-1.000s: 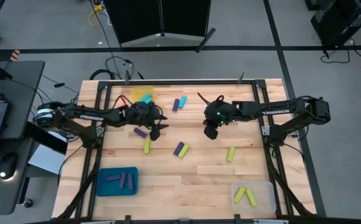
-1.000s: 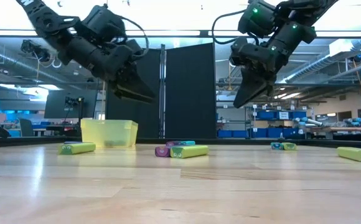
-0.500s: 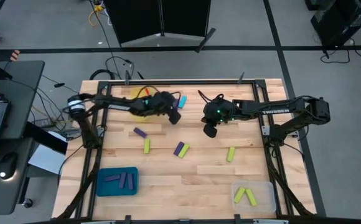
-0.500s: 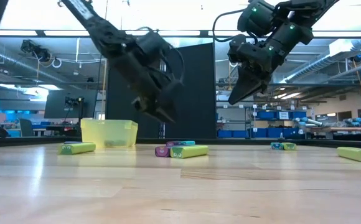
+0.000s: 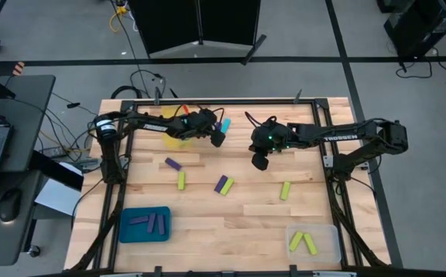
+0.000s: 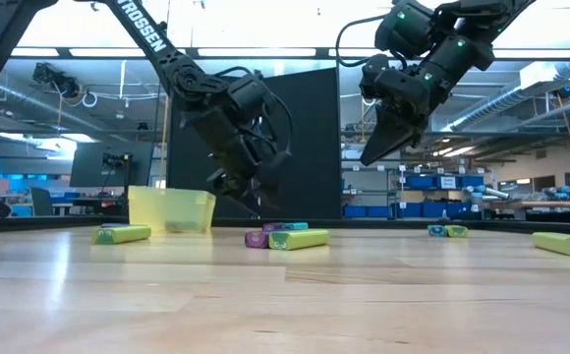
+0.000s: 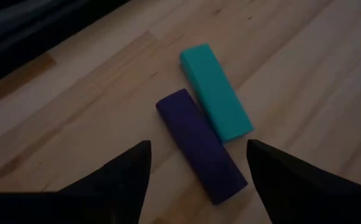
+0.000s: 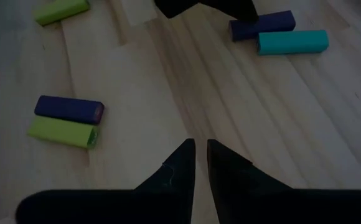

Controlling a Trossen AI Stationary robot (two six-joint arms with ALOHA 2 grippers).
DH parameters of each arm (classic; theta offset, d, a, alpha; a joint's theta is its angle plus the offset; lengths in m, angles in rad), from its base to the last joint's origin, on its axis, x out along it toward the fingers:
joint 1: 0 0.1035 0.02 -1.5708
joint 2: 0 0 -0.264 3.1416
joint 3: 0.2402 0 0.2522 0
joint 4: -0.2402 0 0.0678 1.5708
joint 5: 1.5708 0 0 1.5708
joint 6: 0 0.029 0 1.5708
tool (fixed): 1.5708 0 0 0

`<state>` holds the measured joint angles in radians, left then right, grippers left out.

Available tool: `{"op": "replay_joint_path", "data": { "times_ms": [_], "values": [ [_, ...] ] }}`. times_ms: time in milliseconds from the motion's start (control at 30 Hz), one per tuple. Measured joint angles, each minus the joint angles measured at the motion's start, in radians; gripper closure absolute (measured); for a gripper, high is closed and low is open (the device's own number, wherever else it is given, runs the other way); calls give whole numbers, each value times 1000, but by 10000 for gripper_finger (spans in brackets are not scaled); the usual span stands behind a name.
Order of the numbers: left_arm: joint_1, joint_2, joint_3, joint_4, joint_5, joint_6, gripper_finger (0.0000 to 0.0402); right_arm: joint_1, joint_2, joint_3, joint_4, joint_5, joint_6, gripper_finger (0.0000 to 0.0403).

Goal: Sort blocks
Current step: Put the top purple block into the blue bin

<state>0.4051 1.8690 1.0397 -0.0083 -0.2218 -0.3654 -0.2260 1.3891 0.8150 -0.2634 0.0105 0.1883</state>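
Observation:
A purple block (image 7: pixel 199 146) and a cyan block (image 7: pixel 215 93) lie side by side, flat on the wood near the table's far edge. My left gripper (image 7: pixel 197 144) (image 5: pixel 218 138) hangs open just above them, its fingers either side of the purple block, touching nothing. My right gripper (image 5: pixel 260 160) (image 8: pixel 200 142) is shut and empty, held high over the table's middle (image 6: pixel 371 152). More blocks lie flat on the table: one purple (image 5: pixel 173 164), one green (image 5: pixel 181 180), a purple and green pair (image 5: pixel 223 185) and another green (image 5: pixel 285 191).
A yellow tray (image 5: pixel 173 131) sits at the far left, partly under my left arm. A blue tray (image 5: pixel 131 231) with purple blocks stands near left, and a clear tray (image 5: pixel 327 231) with green blocks near right. Bare wood lies along the near edge between them.
My left gripper has swung from above the table's left middle toward the far edge and the right, coming down and rolling until it is over the purple and cyan pair. No block has moved.

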Motion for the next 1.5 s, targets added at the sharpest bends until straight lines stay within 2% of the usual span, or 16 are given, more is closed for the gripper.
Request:
{"op": "replay_joint_path", "data": {
  "times_ms": [133, 500, 667, 1000, 1500],
  "values": [
    [0, 0, 1, 6, 36, -5, 129, 0, 0, 0, 0, 0, 3, 350],
    [-25, -25, 98, -161, 52, -10, 128, 1, 0, 0, 0, 0, 8, 351],
    [-16, -25, 103, -164, 49, -39, 128, 1, 0, 0, 0, 0, 0, 349],
    [20, 58, 102, -149, 44, -85, 128, 1, 0, 0, 8, 0, 0, 350],
    [22, 100, 104, -119, 23, -60, 129, 2, 0, 0, 8, 0, 0, 353]
  ]
}}
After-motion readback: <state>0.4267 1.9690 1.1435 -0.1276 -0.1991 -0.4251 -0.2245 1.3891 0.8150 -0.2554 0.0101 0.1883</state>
